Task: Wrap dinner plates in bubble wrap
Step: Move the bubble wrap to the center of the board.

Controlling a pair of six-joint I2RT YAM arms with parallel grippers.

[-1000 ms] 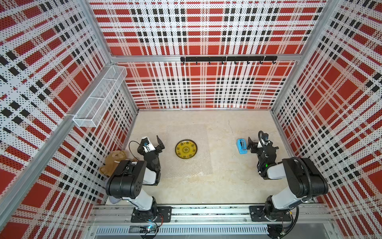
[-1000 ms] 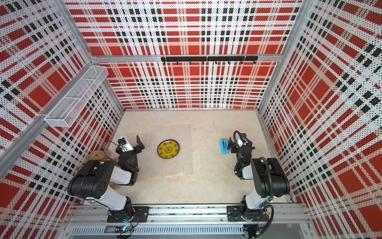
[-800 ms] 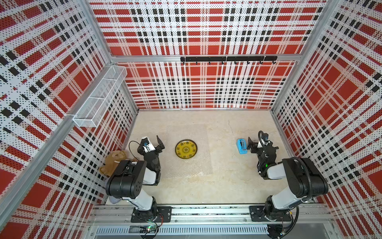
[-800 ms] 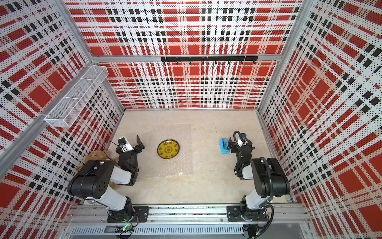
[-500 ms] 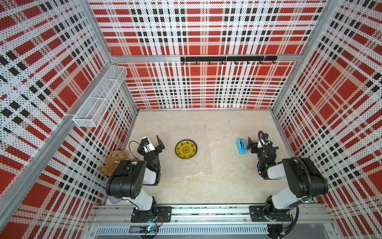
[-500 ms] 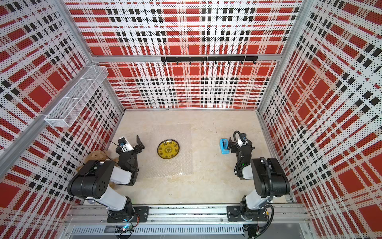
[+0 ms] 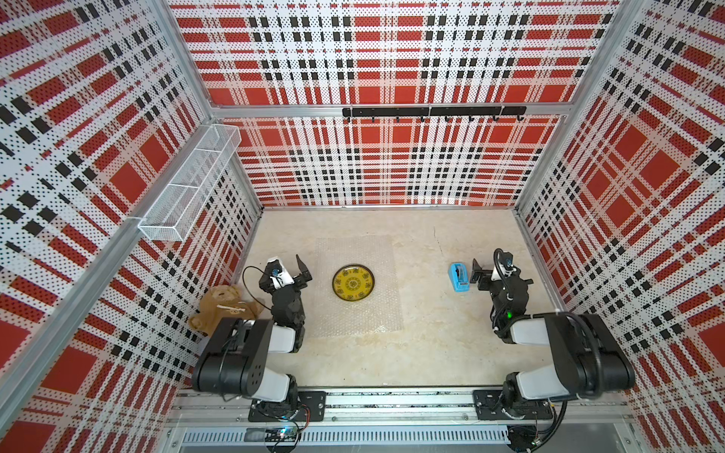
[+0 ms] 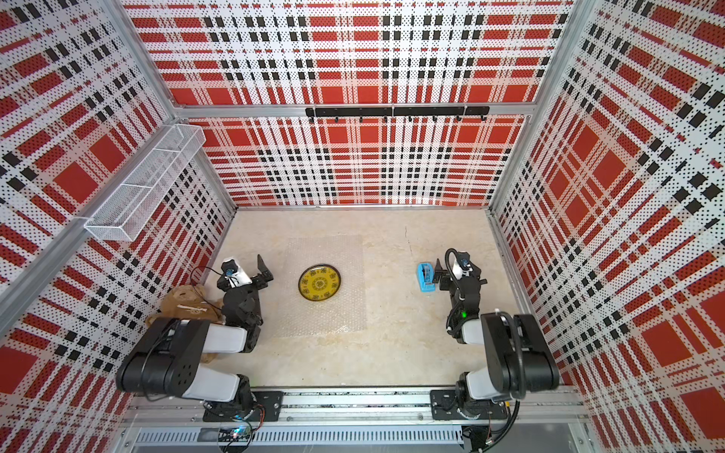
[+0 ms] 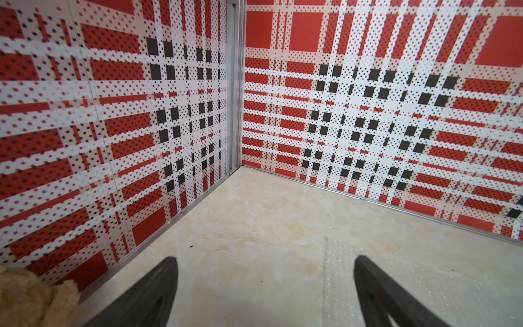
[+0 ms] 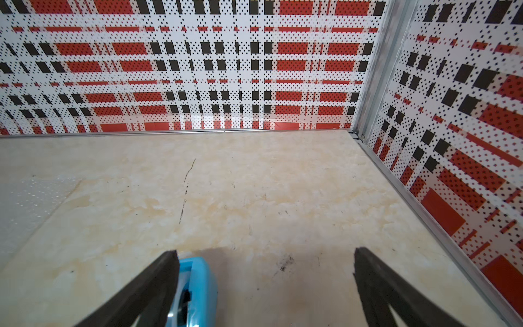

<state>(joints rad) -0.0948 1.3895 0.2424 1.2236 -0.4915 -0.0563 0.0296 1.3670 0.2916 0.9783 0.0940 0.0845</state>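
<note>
Both arms moved slightly: left gripper [image 9: 265,262] and right gripper [image 10: 265,254] released, plate [image 7: 353,282] on bubble wrap [image 7: 359,315].

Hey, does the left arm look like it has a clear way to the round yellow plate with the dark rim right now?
Probably yes. The left hand is open beside the round yellow dark-rimmed plate, with only flat clear bubble wrap between them.

The round dinner plate [image 7: 353,282] was yellow, dark-rimmed, darkly ornamented. The plastic tape dispenser [image 10: 195,286] by the black right gripper [image 10: 264,254] was blue. The perforated panel walls [image 7: 392,59] showed red-white-black plaid.
</note>
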